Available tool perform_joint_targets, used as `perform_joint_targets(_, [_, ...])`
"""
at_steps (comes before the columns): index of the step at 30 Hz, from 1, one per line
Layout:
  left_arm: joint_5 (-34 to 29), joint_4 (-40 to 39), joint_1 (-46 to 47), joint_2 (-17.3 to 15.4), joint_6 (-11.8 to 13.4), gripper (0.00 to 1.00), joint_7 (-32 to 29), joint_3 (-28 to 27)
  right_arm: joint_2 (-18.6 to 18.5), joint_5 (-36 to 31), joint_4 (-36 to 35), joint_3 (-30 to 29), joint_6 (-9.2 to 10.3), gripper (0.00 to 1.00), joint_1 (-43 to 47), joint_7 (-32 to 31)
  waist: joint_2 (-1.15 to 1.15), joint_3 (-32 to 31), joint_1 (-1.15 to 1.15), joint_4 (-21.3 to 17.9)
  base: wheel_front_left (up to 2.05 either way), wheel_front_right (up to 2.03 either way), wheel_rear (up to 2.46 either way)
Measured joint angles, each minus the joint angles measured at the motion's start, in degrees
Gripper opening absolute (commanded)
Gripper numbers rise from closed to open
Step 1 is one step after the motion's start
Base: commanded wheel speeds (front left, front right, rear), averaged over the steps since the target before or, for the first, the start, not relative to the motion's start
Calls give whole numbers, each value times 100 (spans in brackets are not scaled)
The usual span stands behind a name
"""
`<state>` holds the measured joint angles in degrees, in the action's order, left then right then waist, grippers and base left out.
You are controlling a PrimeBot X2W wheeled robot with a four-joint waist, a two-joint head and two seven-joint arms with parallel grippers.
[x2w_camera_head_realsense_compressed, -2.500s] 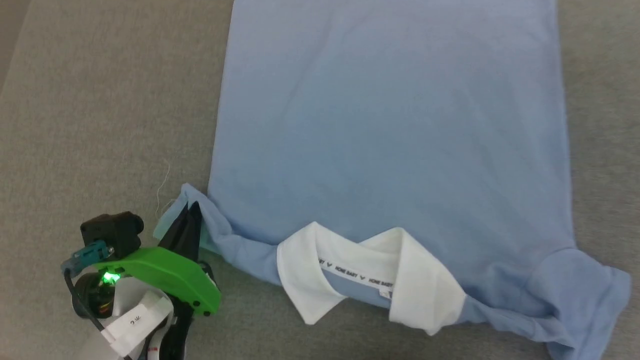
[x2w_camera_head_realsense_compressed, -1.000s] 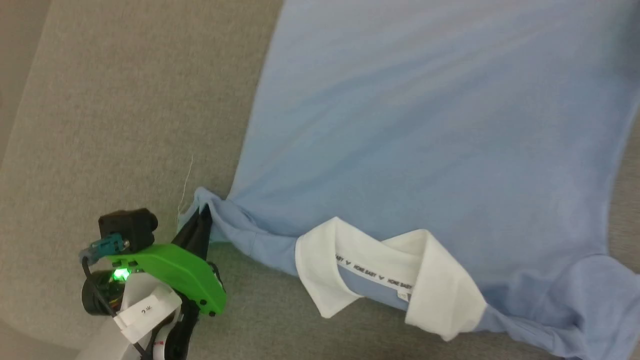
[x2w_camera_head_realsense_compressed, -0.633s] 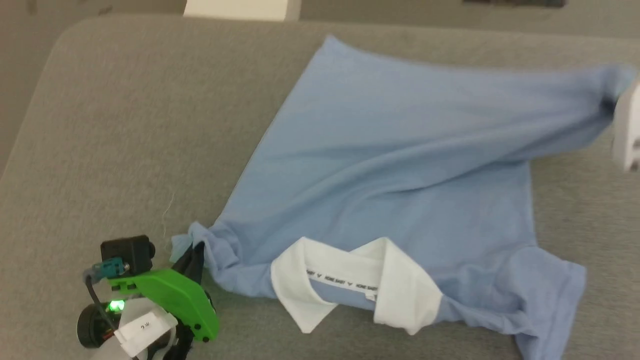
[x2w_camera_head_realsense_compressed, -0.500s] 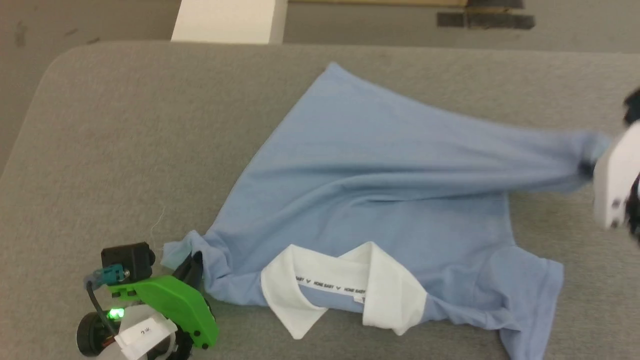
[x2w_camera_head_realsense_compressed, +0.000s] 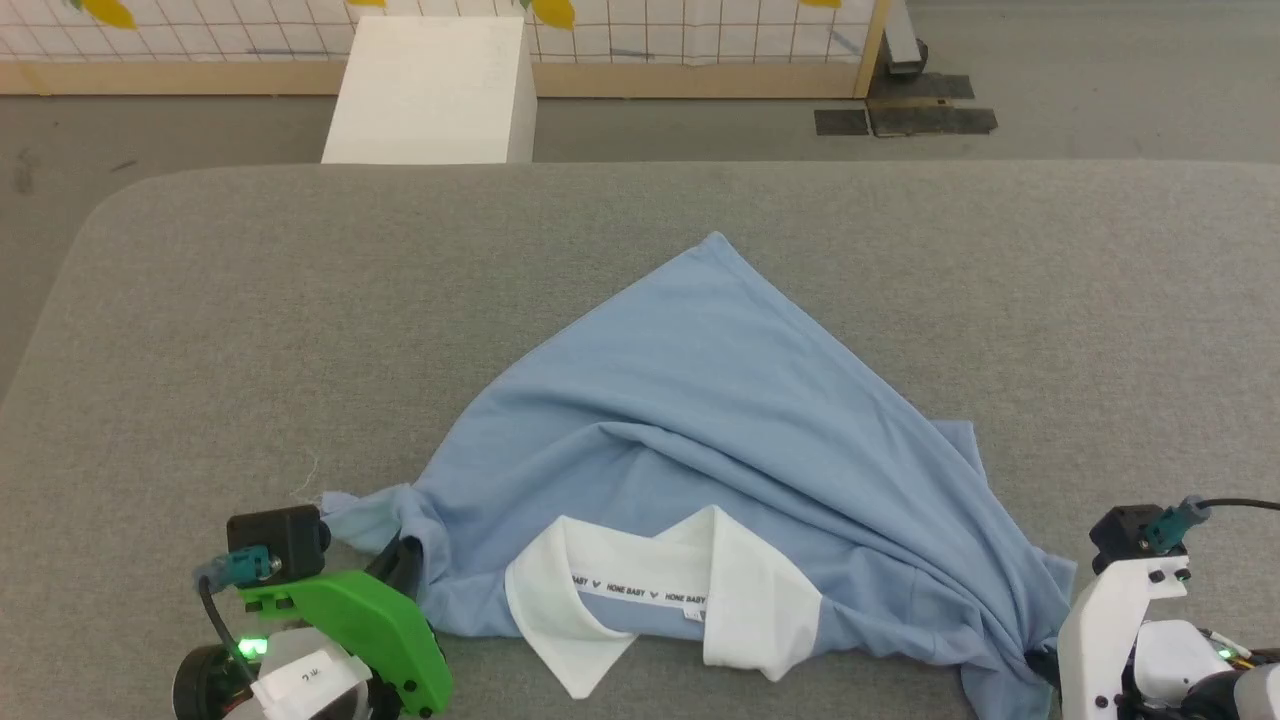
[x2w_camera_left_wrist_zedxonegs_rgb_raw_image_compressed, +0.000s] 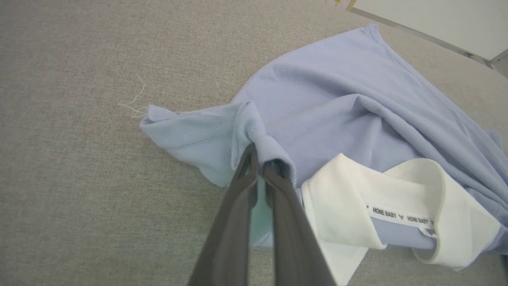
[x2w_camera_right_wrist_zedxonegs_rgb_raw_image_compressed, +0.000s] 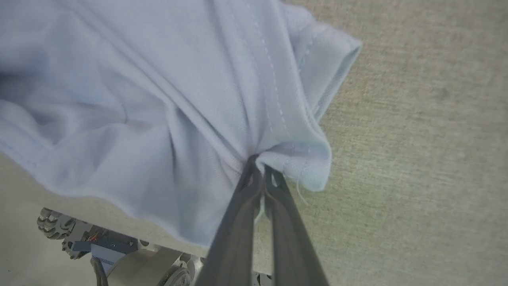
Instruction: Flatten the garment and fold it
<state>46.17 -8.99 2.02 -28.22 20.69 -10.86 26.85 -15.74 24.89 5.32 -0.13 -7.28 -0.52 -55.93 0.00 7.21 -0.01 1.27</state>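
Observation:
The garment [x2w_camera_head_realsense_compressed: 720, 400], a light blue shirt with a white collar [x2w_camera_head_realsense_compressed: 740, 600], lies on the grey table [x2w_camera_head_realsense_compressed: 250, 330]. It is doubled over diagonally, with one corner pointing to the far side and creases running to the near right. My left gripper [x2w_camera_head_realsense_compressed: 400, 555] is shut on the bunched sleeve beside the collar, and the left wrist view shows the pinch [x2w_camera_left_wrist_zedxonegs_rgb_raw_image_compressed: 260, 159] on the garment [x2w_camera_left_wrist_zedxonegs_rgb_raw_image_compressed: 337, 99]. My right gripper [x2w_camera_head_realsense_compressed: 1040, 665] is shut on a stitched corner of the garment [x2w_camera_right_wrist_zedxonegs_rgb_raw_image_compressed: 139, 99] at the near right, pinched here [x2w_camera_right_wrist_zedxonegs_rgb_raw_image_compressed: 260, 169].
Beyond the table's far edge stand a white box [x2w_camera_head_realsense_compressed: 430, 90] and a wood-framed grid panel [x2w_camera_head_realsense_compressed: 700, 40], with dark plates [x2w_camera_head_realsense_compressed: 905, 118] on the floor. The right wrist view shows the table's near edge, with part of my wheeled base [x2w_camera_right_wrist_zedxonegs_rgb_raw_image_compressed: 51, 226] below.
My right gripper has pulled its corner of the shirt from the far right back to the near right, doubling the cloth over itself. The head camera has tilted up. The left grip holds still.

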Motion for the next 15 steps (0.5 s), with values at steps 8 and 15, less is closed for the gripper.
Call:
perform_joint_targets(8, [100,99,-34,25,-4,0,1,1,268,77,-207,-365,0,100,49,533,0,-112,0,1,0,0,0])
perform_joint_targets(15, [137,123,-78,22,-4,0,3,-3,382,256,-832,-749,0,100,-301,2060,0,-270,0,-36,0,0,0])
